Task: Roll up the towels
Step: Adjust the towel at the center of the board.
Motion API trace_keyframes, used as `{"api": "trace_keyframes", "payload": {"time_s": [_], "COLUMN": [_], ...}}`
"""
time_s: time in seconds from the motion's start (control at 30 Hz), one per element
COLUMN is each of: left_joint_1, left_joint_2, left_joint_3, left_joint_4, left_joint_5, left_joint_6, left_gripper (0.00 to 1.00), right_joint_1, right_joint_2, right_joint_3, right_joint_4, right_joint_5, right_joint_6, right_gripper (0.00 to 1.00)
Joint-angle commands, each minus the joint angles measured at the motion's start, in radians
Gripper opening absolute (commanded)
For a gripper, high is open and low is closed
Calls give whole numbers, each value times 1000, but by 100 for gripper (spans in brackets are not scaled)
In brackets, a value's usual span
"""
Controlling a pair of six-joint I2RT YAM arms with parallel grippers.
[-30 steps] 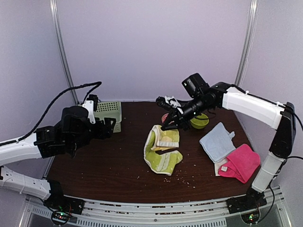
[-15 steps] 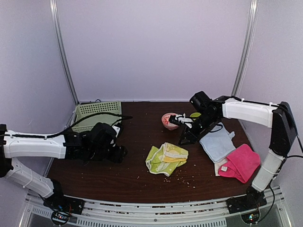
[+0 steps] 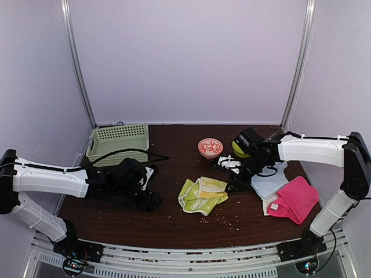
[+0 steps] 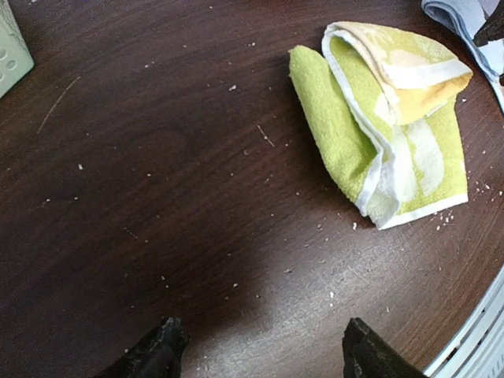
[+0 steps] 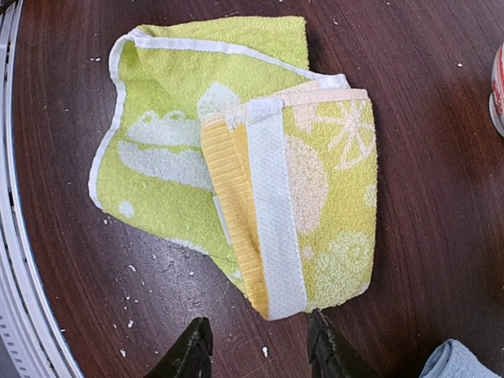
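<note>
I see left arm low, stretched rightward, left gripper point(image 4: 260, 353) spread, holding nothing. Yellow towel point(image 3: 203, 195) crumpled at centre. Right arm reaching leftward, right gripper point(image 5: 260, 350) spread, just right of it. Pink towel point(image 3: 297, 200), blue towel point(image 3: 268, 182) at right.

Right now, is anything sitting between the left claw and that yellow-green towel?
Nothing visible does. Between the open left gripper and the yellow-green towel there is only bare table with a few scattered crumbs.
</note>
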State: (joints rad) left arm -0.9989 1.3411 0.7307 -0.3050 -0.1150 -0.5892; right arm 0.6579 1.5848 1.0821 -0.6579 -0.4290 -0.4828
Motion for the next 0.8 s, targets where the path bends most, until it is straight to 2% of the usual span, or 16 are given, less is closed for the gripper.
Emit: {"api": "trace_keyframes", "payload": {"time_s": [0.0,0.13,0.3,0.5,0.57,0.63,0.77], "left_joint_1": [-6,-6,-14,-14,-14,-14,-14], "left_joint_2": [26,90,186,316,340,364,400], "left_joint_3": [-35,5,70,141,142,145,152], "left_joint_4": [207,325,450,444,470,482,486], "left_joint_5": [98,165,275,242,237,228,206], "left_joint_6": [8,12,37,37,31,27,25], "left_gripper": [68,62,64,62,57,52,37], "right_joint_1": [8,25,73,80,80,80,78], "right_joint_2": [-9,48,166,290,308,311,298], "right_joint_3": [-14,16,123,179,172,154,138], "right_joint_4": [60,86,105,137,153,176,192], "right_joint_5": [17,25,17,58,80,110,137], "right_joint_6": [-11,-11,1,29,43,56,74], "right_gripper": [43,44,46,47,47,41,19]}}
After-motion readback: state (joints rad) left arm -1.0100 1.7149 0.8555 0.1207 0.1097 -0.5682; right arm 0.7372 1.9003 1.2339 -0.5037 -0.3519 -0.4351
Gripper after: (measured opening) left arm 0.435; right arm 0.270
